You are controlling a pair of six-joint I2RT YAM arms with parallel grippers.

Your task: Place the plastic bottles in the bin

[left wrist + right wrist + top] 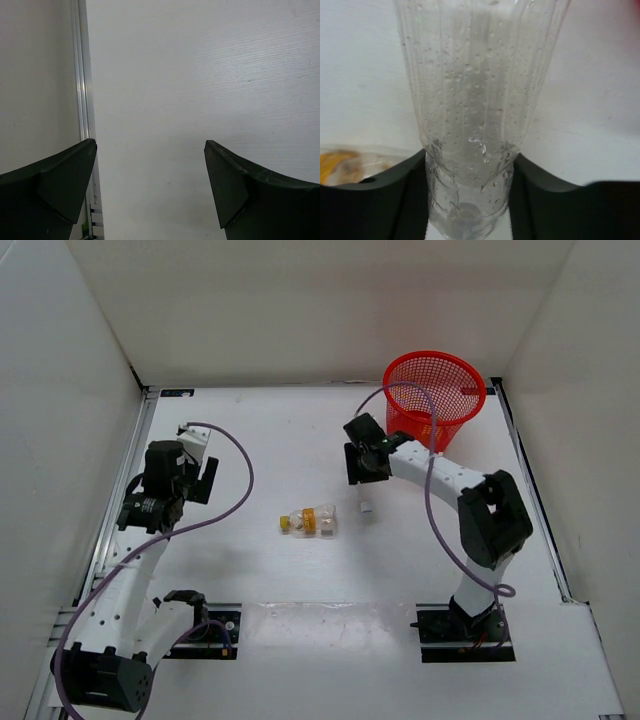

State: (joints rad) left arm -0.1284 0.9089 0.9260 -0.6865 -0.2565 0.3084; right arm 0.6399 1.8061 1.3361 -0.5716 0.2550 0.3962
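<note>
Though wet, bottle (477, 100) within right pincer (469, 167).

Probably a robotics lab test cell, this: a white table (290, 440) boxed in by plain white panels (300, 310) on three sides, an aluminium rail (140, 430) down the table's left edge, arm bases (465, 628) bolted at its near edge, purple cable (247, 475) looping above it.
</note>
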